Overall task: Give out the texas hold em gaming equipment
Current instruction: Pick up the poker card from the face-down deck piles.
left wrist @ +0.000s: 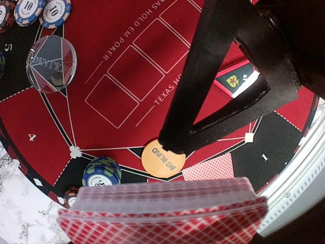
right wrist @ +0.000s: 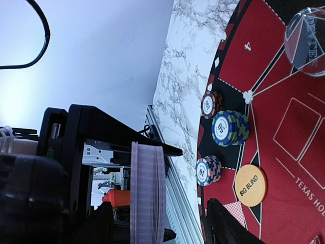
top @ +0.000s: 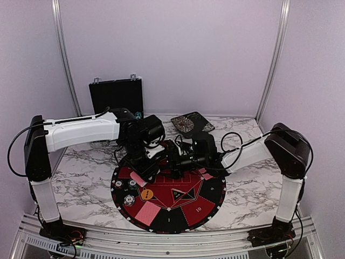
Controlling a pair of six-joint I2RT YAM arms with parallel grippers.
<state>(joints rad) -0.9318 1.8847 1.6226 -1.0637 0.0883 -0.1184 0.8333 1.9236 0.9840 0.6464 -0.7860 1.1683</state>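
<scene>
left gripper [top: 146, 164] clamped on card deck [left wrist: 162, 211], held above mat [left wrist: 117, 66] | right gripper [top: 173, 156] jaws spread astride deck edge, contact unclear | chip stack [left wrist: 101, 172] at mat rim, orange disc [left wrist: 162, 158] beside lone card [left wrist: 208, 168] | marble table [top: 81, 172] flanks mat both sides

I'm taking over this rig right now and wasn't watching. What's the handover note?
Left tool: shut on the deck of cards, held over the mat.
Right tool: open, fingers either side of the deck, gripping nothing.
On the mat: Big Blind button, clear dealer disc, chip stacks, a face-down card.
Done: chips and buttons are out, and at least one card is dealt.
Left: probably dealing more cards from the deck.
</scene>
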